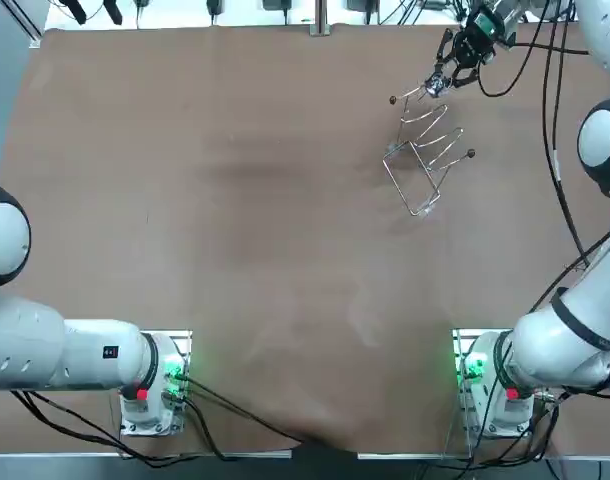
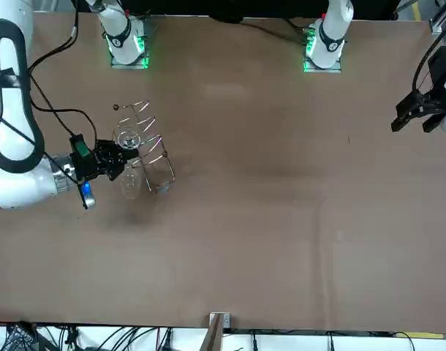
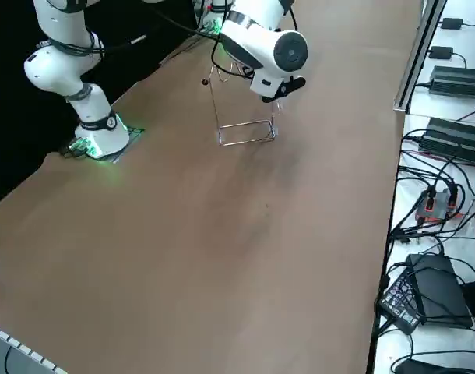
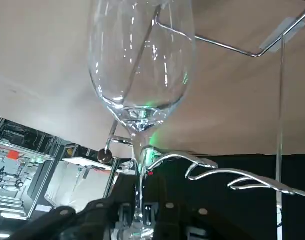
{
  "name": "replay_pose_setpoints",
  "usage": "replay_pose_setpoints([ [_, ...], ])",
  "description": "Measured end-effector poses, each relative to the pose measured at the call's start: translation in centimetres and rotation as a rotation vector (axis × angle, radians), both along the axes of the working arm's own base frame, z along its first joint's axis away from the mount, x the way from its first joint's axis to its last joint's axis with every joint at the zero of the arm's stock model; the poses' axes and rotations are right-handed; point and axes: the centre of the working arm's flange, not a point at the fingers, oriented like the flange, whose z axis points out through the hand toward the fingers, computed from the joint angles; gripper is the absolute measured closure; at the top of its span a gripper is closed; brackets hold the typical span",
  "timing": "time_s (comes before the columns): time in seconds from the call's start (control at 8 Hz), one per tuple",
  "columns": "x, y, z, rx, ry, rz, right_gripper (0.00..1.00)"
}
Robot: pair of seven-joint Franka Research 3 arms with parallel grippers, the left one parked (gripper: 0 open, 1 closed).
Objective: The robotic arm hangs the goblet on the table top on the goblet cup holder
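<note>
**Right gripper (image 1: pixel 437 84) is clamped on the goblet's (image 4: pixel 142 65) stem, bowl down, at the rack (image 1: pixel 428 150).**
Thin clear glass: light, stiff, slick, and likely to crack if knocked on the wire, so the stem near the foot looks the safest hold. It stands just beside the rack's arms; whether the foot rests on them I cannot tell. The table (image 1: pixel 235 220) is plain matte brown; cables (image 3: pixel 436 195) and boxes (image 3: pixel 455 78) line its edge.

Your right arm stretches far forward from its base, with the wrist turned so the right gripper (image 1: pixel 440 82) points sideways toward the robot's left. Its fingers (image 4: pixel 162 212) are clamped on the stem of the goblet (image 4: pixel 141 65).
</note>
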Motion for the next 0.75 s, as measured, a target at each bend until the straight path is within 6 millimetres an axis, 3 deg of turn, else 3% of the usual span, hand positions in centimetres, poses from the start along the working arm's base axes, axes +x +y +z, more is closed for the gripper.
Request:
replay_pose_setpoints([
  [0.75, -0.15, -0.84, -0.02, 0.014, -0.009, 0.014, 0.89],
])
